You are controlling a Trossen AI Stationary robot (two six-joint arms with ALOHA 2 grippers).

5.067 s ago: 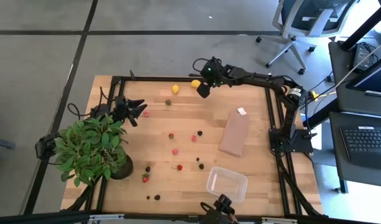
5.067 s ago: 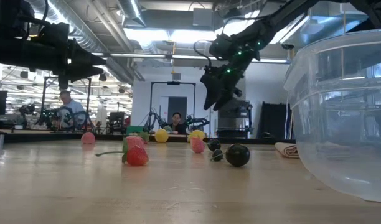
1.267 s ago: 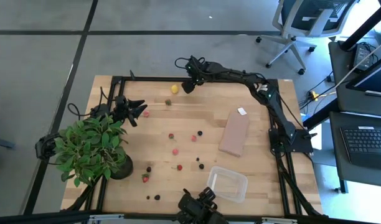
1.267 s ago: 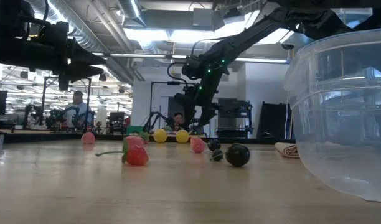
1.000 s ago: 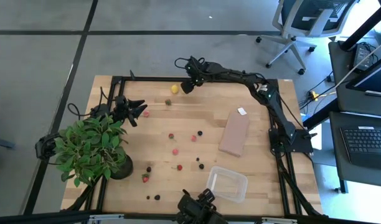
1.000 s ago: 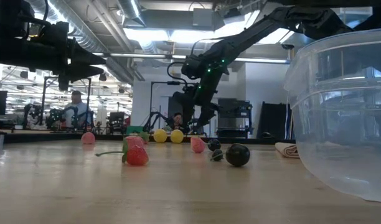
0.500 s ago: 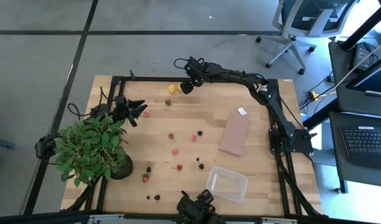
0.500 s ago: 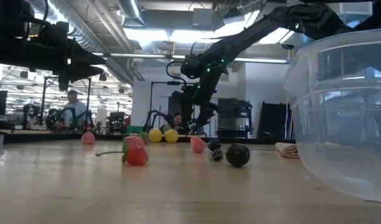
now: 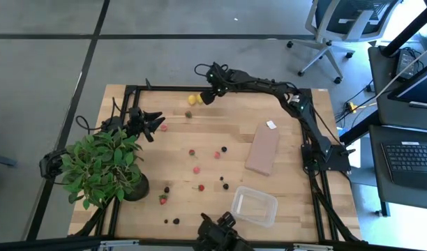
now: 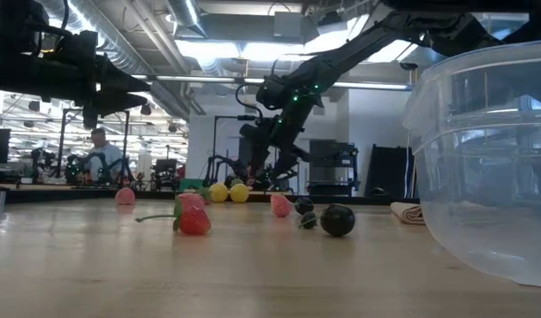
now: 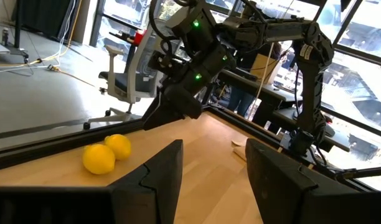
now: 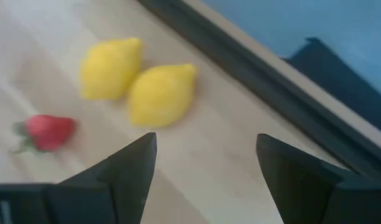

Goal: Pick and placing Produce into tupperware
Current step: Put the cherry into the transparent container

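Note:
Two yellow lemons (image 9: 193,100) lie side by side, touching, on the table near its far edge; they also show in the right wrist view (image 12: 137,84) and the low view (image 10: 228,192). My right gripper (image 9: 206,97) stands just to their right, low over the wood. Its fingers (image 12: 203,143) are open, with a small gap to the nearer lemon. A red strawberry (image 12: 44,132) lies close by. More strawberries (image 9: 197,169) and blackberries (image 9: 224,148) are scattered mid-table. The clear tupperware (image 9: 255,206) sits near the near right corner. My left gripper (image 9: 154,124) waits open at the table's left side.
A leafy potted plant (image 9: 102,167) fills the near left corner, beside my left arm. A flat brown block (image 9: 262,148) lies right of centre. The black frame rail (image 9: 220,88) runs along the far edge just behind the lemons. A dark device (image 9: 217,237) sits at the near edge.
My right gripper has moved toward the table's left along the far edge. The lemon in front of it has rolled left until it lies against the other lemon, and both have then shifted slightly left.

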